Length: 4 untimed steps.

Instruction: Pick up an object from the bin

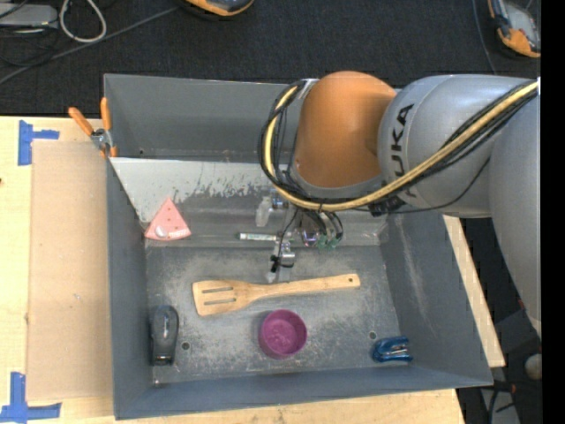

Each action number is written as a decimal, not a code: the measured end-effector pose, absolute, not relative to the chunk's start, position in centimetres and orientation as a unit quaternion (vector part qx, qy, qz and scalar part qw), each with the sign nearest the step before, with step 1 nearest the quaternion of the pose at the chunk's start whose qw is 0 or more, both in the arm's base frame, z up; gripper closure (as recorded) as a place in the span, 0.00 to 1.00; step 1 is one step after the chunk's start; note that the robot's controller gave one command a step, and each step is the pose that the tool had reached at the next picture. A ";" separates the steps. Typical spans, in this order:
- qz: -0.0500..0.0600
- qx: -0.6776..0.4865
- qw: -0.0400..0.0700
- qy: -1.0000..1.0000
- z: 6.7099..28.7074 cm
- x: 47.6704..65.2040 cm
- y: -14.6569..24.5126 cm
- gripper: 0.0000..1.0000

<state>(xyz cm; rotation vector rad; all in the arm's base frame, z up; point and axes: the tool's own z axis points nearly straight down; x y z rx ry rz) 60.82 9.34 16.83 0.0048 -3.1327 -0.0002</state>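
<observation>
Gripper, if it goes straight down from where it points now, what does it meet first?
Most likely the wooden slotted spatula, where handle joins blade. The gripper hangs by its far edge, so it might touch bin floor beside it instead; depth is unclear.

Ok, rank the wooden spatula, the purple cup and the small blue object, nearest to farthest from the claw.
1. Wooden spatula, mid-bin, just below the claw.
2. Purple cup, below the spatula.
3. Small blue object, lower right corner.
</observation>
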 end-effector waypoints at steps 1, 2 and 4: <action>0.000 0.000 0.000 -1.000 17.3 61.0 9.3 0.00; 0.000 0.016 0.002 -1.000 6.7 60.6 7.4 0.00; -0.001 0.054 -0.005 -0.999 19.0 59.5 8.8 0.00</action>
